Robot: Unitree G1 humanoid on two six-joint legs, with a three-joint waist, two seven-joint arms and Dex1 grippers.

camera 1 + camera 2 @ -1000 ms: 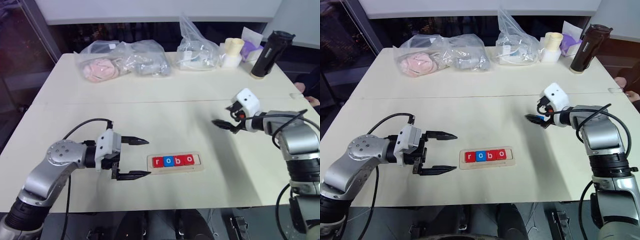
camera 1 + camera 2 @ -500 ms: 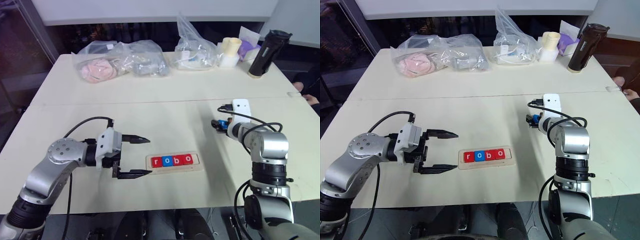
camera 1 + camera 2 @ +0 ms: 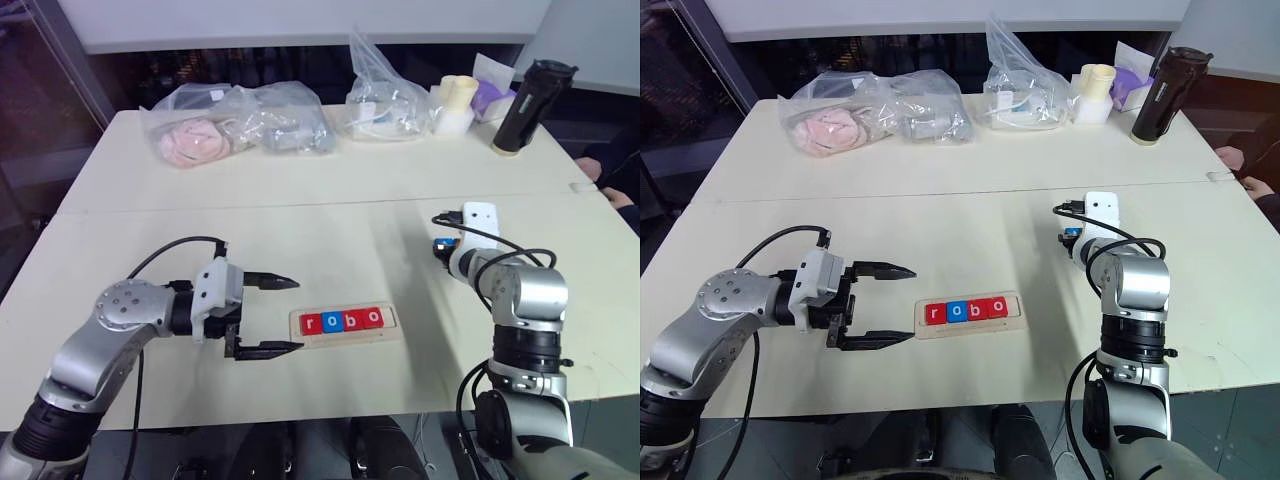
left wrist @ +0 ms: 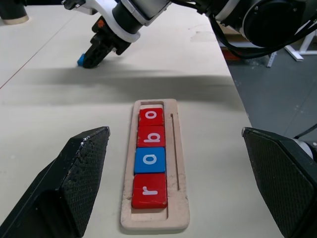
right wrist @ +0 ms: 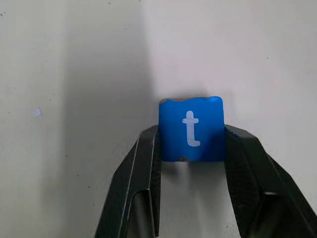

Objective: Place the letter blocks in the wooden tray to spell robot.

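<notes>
1. Tray: the flat pale-wood rectangular tray (image 4: 154, 168) lies near the front of the cream tabletop (image 3: 330, 170), its recessed slot holding four flat square letter blocks (image 4: 150, 156) in a row, red r, blue o, red b, red o, with one space bare at the far end.
2. The blue square t block (image 5: 190, 129) sits on the tabletop, well to the right of the tray and farther back.
3. The right gripper (image 5: 190, 148) points down at the table, its two black fingers pressed against opposite sides of the t block, pinching it.
4. The left gripper (image 3: 268, 316) hovers just left of the tray, its black fingers spread wide and holding nothing.
5. Clear plastic bags (image 3: 240, 122) and a black bottle (image 3: 520, 105) line the far edge.
</notes>
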